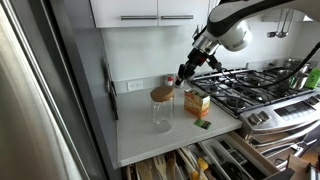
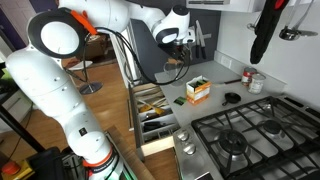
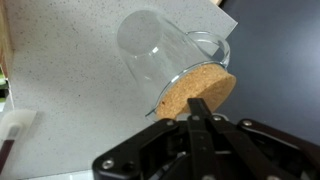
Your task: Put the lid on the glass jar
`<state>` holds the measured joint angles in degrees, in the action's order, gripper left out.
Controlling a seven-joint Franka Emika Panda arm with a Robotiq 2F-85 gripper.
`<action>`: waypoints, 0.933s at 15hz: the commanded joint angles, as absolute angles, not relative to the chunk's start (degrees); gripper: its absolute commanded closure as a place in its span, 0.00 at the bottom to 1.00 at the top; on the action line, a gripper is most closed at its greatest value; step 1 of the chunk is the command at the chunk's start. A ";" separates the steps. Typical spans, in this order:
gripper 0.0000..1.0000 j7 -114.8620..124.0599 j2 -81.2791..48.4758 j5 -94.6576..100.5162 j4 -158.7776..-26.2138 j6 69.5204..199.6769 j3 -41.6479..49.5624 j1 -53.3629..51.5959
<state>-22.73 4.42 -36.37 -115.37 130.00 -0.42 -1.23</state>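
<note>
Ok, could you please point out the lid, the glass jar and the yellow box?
lid [image 3: 197, 90]: wrist view, middle of its cork face.
glass jar [image 1: 161, 113]: an exterior view, middle of its clear wall.
yellow box [image 1: 197, 103]: an exterior view, its front side.

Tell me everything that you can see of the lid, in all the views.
The lid is a round, flat, brown disc with a speckled surface that looks like cork. It lies across the mouth of the upright clear glass jar, resting on its rim and covering the opening. In the wrist view the gripper overlaps its near edge; whether they touch cannot be told.
</note>
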 commanded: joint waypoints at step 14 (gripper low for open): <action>1.00 -22.88 0.00 -37.29 -115.13 133.71 -1.75 -2.41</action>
